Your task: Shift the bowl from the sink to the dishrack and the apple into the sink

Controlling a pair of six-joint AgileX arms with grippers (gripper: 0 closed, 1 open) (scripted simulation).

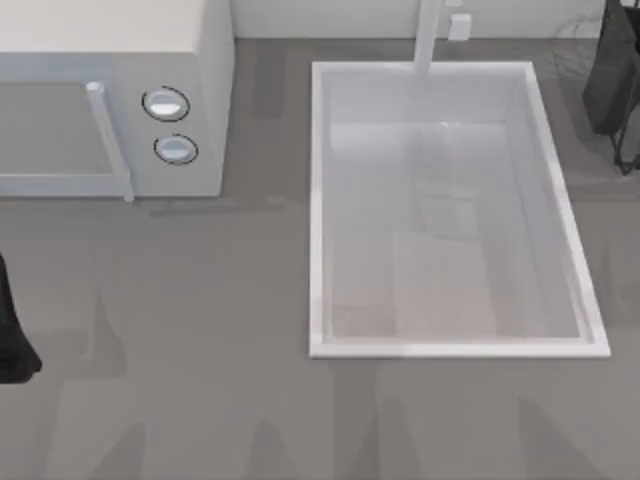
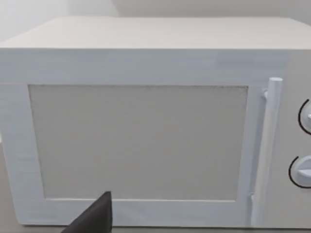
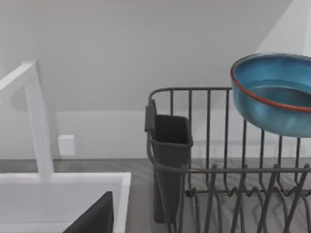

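The blue bowl [image 3: 272, 102] with its reddish rim sits tilted, high among the upright wires of the dark dishrack [image 3: 209, 170]. Whether it rests on the rack or hangs above it I cannot tell. My right gripper [image 3: 95, 218] is beside the rack, between it and the sink's corner [image 3: 63, 178], apart from the bowl. The right arm [image 1: 615, 80] is at the table's far right. The white sink [image 1: 315, 200] has nothing in its basin. The apple is out of view. My left arm [image 1: 12, 330] is parked at the left edge, its gripper [image 2: 95, 218] facing the microwave.
A white microwave [image 1: 110, 60] with two round knobs stands at the back left, its door [image 2: 141, 141] shut. The white faucet [image 1: 428, 35] rises at the sink's far rim. A dark utensil cup [image 3: 170, 145] hangs on the rack's side nearest the sink.
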